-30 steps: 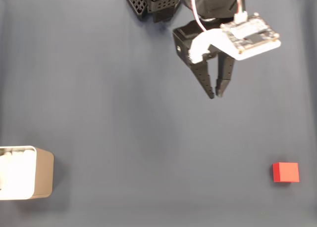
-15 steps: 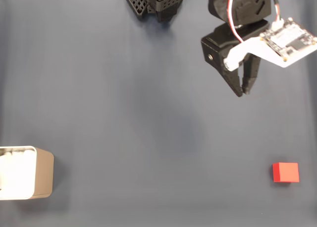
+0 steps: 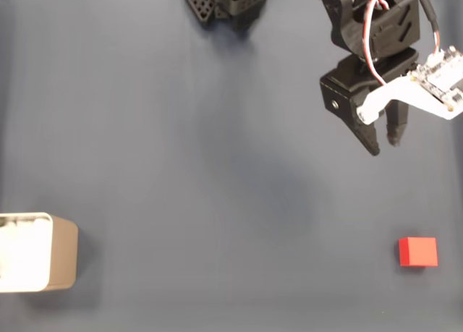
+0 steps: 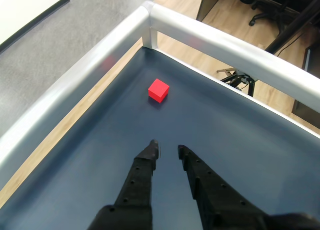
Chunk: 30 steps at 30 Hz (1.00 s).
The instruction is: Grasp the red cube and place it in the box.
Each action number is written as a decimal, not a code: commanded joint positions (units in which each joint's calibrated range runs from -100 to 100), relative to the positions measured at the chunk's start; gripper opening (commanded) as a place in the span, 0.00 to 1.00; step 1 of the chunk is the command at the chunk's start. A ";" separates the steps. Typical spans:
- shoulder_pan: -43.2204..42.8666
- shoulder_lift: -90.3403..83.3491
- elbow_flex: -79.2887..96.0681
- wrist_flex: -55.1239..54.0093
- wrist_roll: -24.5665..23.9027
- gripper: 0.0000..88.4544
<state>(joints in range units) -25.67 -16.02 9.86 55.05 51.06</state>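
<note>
The pincer [image 3: 384, 144] hangs empty, its jaws slightly apart. The red cube [image 3: 417, 251] sits ungrasped ahead of it on the worktop [image 3: 181, 166], and the box [image 3: 36, 252] waits far off, so both grasping and placing remain.

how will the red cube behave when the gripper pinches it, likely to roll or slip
The red cube rests flat on the dark mat, with flat faces and sharp edges, so it probably won't roll. Its matte sides should give the gripper fingers decent hold. Being small, it may skid or twist if one finger touches first.
</note>
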 commanded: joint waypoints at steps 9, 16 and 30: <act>-0.54 4.93 -3.56 -4.15 -0.39 0.18; -0.61 9.61 -3.56 -10.46 0.39 0.22; -0.54 19.49 -3.83 -20.46 -0.29 0.31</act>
<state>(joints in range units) -25.67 3.52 8.86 37.39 51.11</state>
